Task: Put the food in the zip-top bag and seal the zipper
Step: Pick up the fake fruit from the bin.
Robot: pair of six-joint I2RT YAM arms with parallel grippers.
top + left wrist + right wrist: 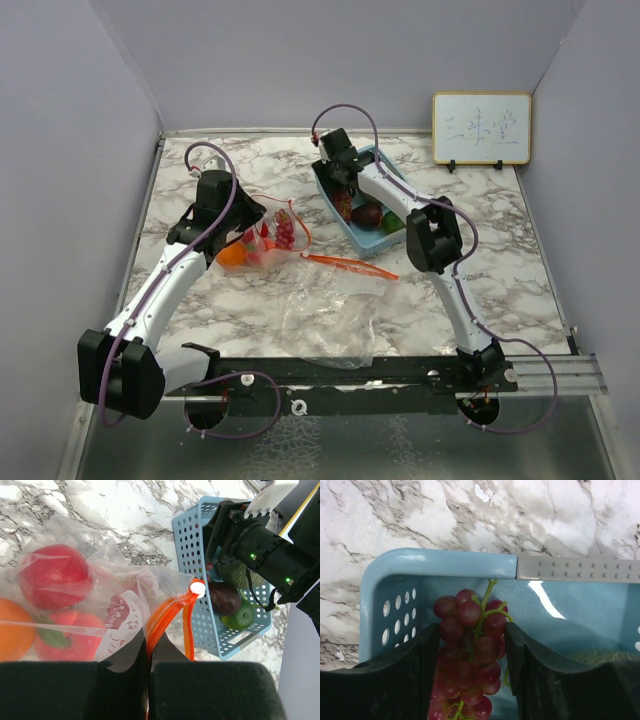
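Note:
My left gripper (149, 650) is shut on the orange zipper strip (167, 612) of the clear zip-top bag (322, 308), lifting that edge. Inside the bag lie red apples (55, 575), an orange (14, 627) and a small red bunch (284, 230). My right gripper (472, 630) reaches into the blue mesh basket (440, 562), its fingers closing on both sides of a bunch of red grapes (470, 650). A dark purple fruit (224, 597), a green fruit (241, 617) and a grey-green melon (235, 572) lie in the basket.
A small whiteboard (481, 128) stands at the back right. Grey walls enclose the marble table (480, 260) on three sides. A second, empty zip-top bag lies flat towards the near rail (380, 372). The right arm (432, 235) stretches over the basket.

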